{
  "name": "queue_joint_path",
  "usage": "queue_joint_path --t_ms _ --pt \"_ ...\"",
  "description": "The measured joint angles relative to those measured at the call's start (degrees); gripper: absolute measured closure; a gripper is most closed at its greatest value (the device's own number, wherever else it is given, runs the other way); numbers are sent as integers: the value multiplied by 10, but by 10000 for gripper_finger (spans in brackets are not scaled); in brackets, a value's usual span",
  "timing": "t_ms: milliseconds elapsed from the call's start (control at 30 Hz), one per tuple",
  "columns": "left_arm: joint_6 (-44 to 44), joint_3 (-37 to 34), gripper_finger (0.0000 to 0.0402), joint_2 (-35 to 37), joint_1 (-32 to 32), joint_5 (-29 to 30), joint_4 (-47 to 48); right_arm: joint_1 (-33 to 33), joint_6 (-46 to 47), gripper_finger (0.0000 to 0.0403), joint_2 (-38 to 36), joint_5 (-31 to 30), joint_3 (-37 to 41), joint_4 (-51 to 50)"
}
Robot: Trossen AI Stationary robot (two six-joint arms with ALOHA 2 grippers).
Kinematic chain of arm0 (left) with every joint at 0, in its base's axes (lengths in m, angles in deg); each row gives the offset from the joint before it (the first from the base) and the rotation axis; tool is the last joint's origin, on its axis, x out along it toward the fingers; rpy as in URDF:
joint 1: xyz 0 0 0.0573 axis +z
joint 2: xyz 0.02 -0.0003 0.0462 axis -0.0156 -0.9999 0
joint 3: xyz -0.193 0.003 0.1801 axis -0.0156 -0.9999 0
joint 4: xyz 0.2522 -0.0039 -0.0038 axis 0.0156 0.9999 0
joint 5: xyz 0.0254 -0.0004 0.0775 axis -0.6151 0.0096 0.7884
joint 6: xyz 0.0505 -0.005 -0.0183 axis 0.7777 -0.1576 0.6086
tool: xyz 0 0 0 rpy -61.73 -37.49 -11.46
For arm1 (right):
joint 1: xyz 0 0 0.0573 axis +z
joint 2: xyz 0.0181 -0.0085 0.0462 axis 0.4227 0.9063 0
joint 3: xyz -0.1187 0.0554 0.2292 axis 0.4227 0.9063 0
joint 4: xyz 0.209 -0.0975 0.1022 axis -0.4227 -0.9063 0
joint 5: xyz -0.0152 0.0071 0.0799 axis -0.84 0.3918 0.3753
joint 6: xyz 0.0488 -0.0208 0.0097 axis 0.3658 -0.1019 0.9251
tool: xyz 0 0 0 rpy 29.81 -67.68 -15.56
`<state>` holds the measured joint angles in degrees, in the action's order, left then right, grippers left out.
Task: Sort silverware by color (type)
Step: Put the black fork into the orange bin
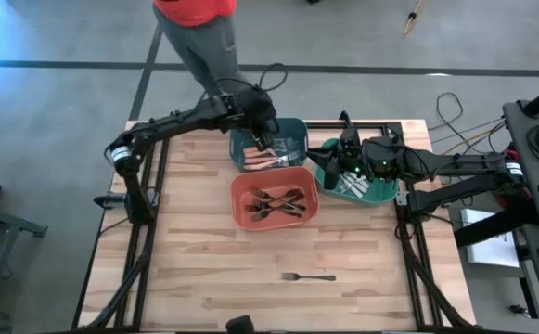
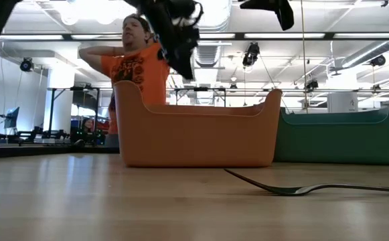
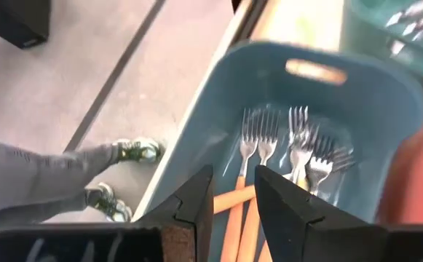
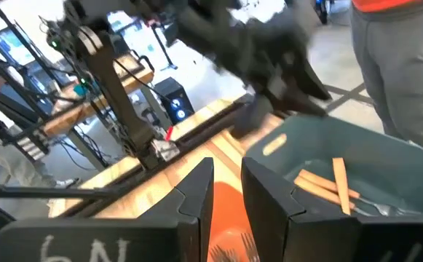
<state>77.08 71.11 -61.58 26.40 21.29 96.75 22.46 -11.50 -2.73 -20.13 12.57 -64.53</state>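
Observation:
My left gripper (image 1: pixel 263 141) hangs open above the teal bin (image 1: pixel 292 130), nothing between its fingers (image 3: pixel 196 200). Several orange-handled forks (image 3: pixel 258 156) with metal heads lie on that bin's floor. The orange-red bin (image 1: pixel 241 186) holds several black utensils (image 1: pixel 278 202). Silver utensils (image 1: pixel 352 184) lie in the green bin (image 1: pixel 385 193), and my right gripper (image 1: pixel 329 158) waits above its left end, open by a narrow gap and holding nothing. A single dark-looking fork (image 1: pixel 308 276) lies flat on the table near the front edge.
The three bins stand close together at the table's far middle. A person in an orange shirt (image 2: pixel 137 67) stands just beyond the far edge, behind the teal bin. Bare wood lies left, right and in front of the lone fork (image 2: pixel 301 189).

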Motion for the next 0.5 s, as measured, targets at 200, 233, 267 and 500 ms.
queue_joint_path --t_ms 200,233,267,500 --pt "-59 -42 317 63 -16 -8 -23 0 0 339 0 0 0 -25" --pt "-69 -59 317 77 -22 -8 -31 0 2 339 0 1 0 -26" --pt "-79 -77 317 92 -29 -10 -40 0 5 339 0 1 0 -29" --pt "-181 -193 317 190 -83 -12 -105 0 11 339 0 17 0 -41"
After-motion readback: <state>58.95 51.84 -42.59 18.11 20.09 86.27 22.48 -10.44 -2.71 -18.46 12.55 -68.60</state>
